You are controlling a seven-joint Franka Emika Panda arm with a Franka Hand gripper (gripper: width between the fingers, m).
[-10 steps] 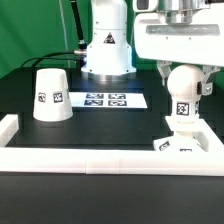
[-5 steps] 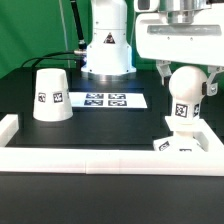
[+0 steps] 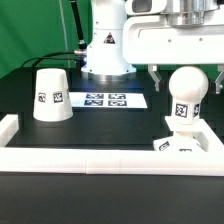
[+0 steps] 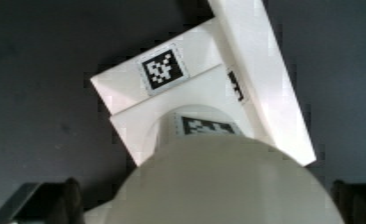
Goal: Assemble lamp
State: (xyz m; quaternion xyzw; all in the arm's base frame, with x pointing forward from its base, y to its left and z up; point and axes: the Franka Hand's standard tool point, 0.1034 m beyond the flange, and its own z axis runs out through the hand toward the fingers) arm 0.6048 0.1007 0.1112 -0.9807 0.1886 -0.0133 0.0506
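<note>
The round bulb (image 3: 186, 88) stands upright on its stem in the square base block (image 3: 180, 143) at the exterior view's right, against the border rail. My gripper (image 3: 185, 82) hangs over the bulb, open, with one finger on each side of the bulb's head and a gap to it. In the wrist view the bulb (image 4: 215, 180) fills the middle, the base block (image 4: 162, 90) lies beyond it, and the fingers (image 4: 47, 200) stand apart from it at the edges. The conical shade (image 3: 50, 93) stands mouth down at the exterior view's left.
The marker board (image 3: 105, 100) lies flat in the middle at the back. The white border rail (image 3: 100, 160) runs along the front and turns up at both ends; it also shows in the wrist view (image 4: 260, 60). The arm's white base (image 3: 108, 45) stands behind.
The fingers have spread away from the bulb's head, letting it go. The bulb stays upright in the base block.
</note>
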